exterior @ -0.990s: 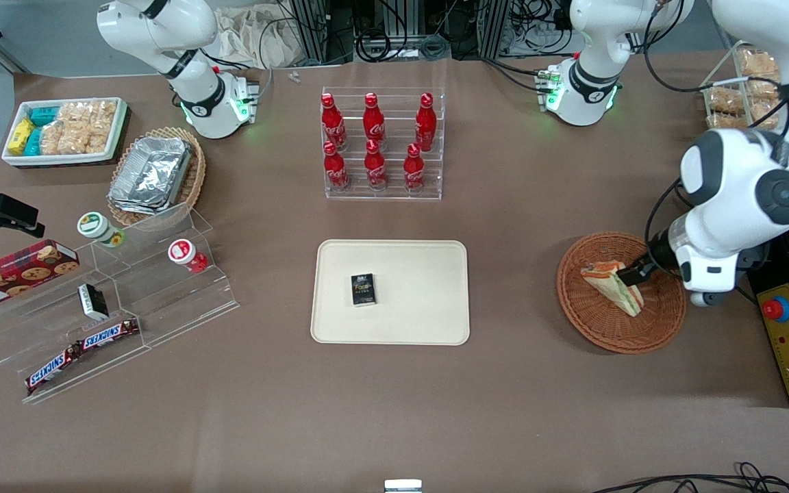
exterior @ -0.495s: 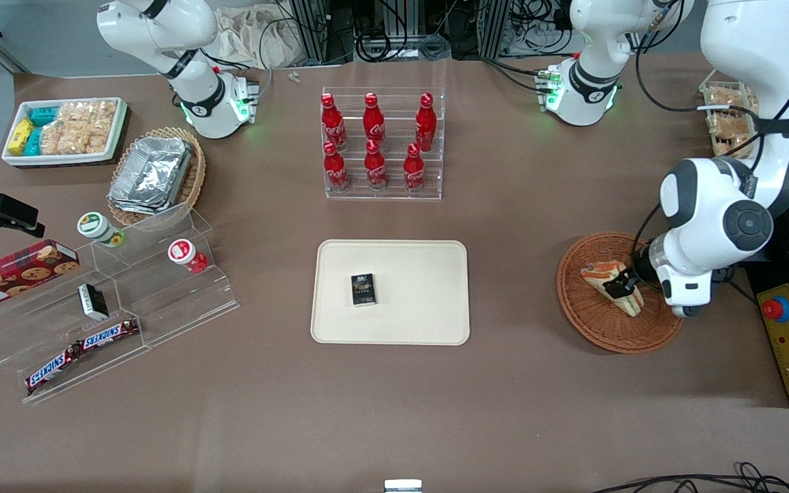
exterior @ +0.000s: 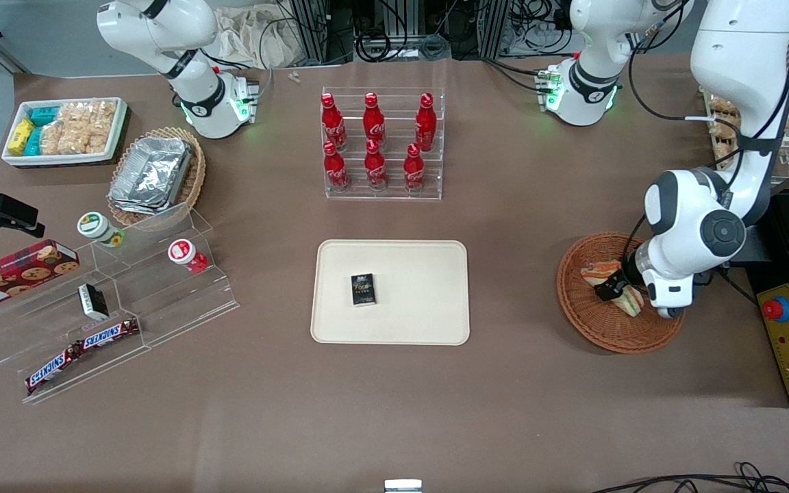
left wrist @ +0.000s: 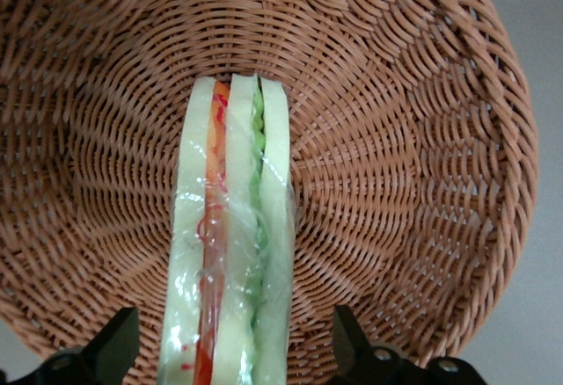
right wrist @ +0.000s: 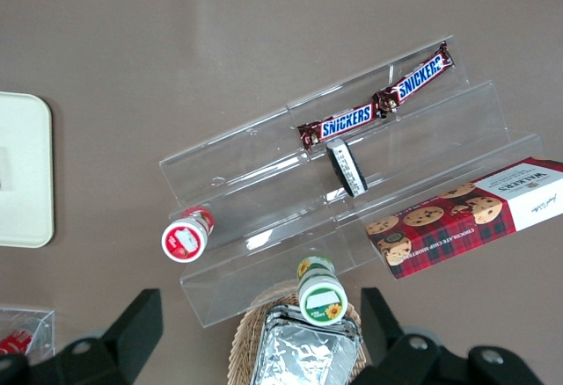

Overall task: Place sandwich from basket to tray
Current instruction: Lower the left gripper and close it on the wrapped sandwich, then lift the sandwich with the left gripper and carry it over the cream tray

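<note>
The sandwich [exterior: 603,273], a pale wedge with orange, red and green layers in clear wrap, lies in the reddish-brown wicker basket [exterior: 583,318] toward the working arm's end of the table. My left gripper [exterior: 612,287] is down in the basket, open, with one finger on each side of the sandwich and a gap to each. The wrist view shows the sandwich [left wrist: 230,253] on its edge between the black fingertips [left wrist: 347,341] over the basket weave [left wrist: 413,165]. The cream-beige tray [exterior: 429,301] lies mid-table, toward the parked arm's end from the basket.
A small black box [exterior: 363,289] lies on the tray. An acrylic rack of red cola bottles [exterior: 381,144] stands farther from the front camera than the tray. A yellow control box with a red button [exterior: 788,335] sits beside the basket at the table end.
My left gripper has come almost straight down into the basket. The sandwich has stayed in place.
</note>
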You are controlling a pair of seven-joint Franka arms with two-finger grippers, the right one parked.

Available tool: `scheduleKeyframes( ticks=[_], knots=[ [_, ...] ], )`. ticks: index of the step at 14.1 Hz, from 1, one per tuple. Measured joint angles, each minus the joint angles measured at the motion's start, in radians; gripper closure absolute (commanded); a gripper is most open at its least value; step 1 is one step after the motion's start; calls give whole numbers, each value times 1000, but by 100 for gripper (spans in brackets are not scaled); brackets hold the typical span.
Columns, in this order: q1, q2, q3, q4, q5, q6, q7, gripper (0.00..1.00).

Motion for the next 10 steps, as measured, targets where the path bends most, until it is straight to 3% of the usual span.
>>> scheduleKeyframes(
  ticks=[1,2,4,8,10],
  knots=[
    [0,5,1,0,0,4,-2,65],
    [0,8,4,0,0,7,-5,77],
    [0,10,14,0,0,11,-6,94],
    [0,-11,17,7,3,-5,-6,99],
    [0,-67,15,34,8,-102,-4,99]
  ],
)
